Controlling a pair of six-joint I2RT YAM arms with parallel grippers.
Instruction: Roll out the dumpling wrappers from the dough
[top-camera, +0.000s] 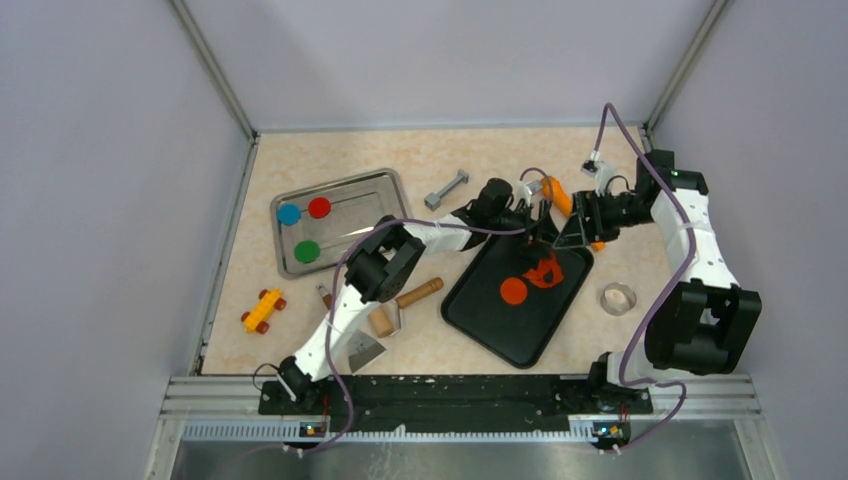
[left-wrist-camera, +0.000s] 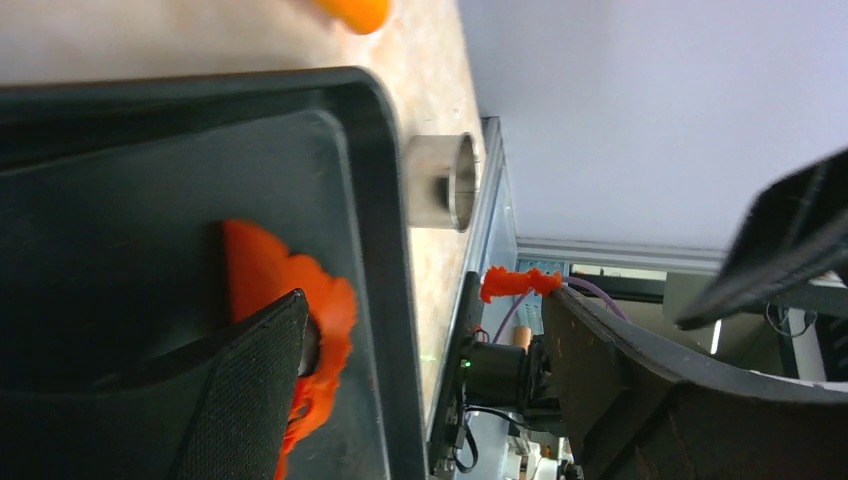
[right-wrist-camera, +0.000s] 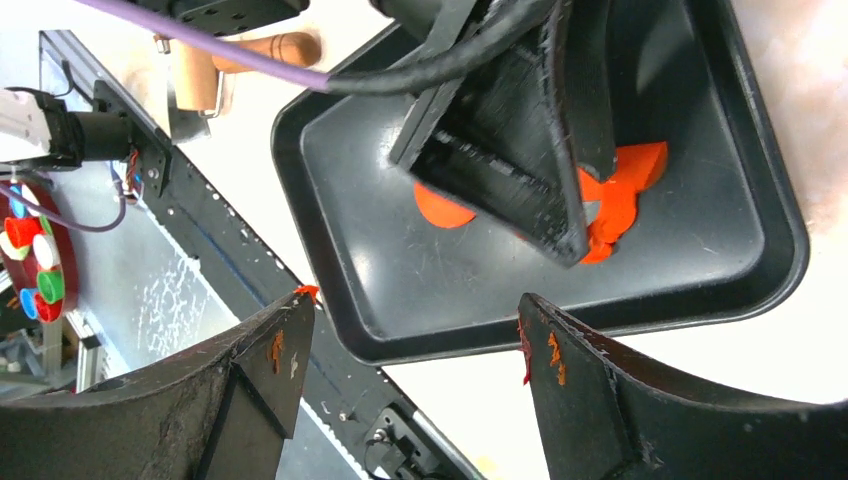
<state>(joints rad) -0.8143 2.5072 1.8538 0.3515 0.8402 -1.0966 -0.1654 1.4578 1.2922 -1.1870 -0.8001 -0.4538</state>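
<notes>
Small boards (top-camera: 312, 430) on the front rail: any print too small to read. Black tray (top-camera: 497, 325) lies askew on the bench (top-camera: 450, 150), between the two arms. The dough (top-camera: 547, 272), a ragged orange-red sheet, sits at the tray's far right end, close against the rim. A neat orange-red disc (top-camera: 513, 291) lies just beside it, toward the tray's middle. Left gripper (left-wrist-camera: 425, 300): jaws wide apart, clamped on nothing. One finger (left-wrist-camera: 250, 380) hovers above the dough's edge; the other stands out past the tray rim with a scrap of orange clay (left-wrist-camera: 515, 282) stuck at its tip. Right gripper (right-wrist-camera: 415, 300): jaws likewise apart and empty, hanging over the tray's rim, apart from the dough, orange smears on both fingertips. More dumpling wrappers, a blue disc (top-camera: 289, 214), a red disc (top-camera: 319, 207) and a green disc (top-camera: 307, 250), lie on the steel tray (top-camera: 385, 180) well to the left. Metal ring (top-camera: 618, 298) on the bench just right of the black tray. Orange object beyond the tray's far end.
</notes>
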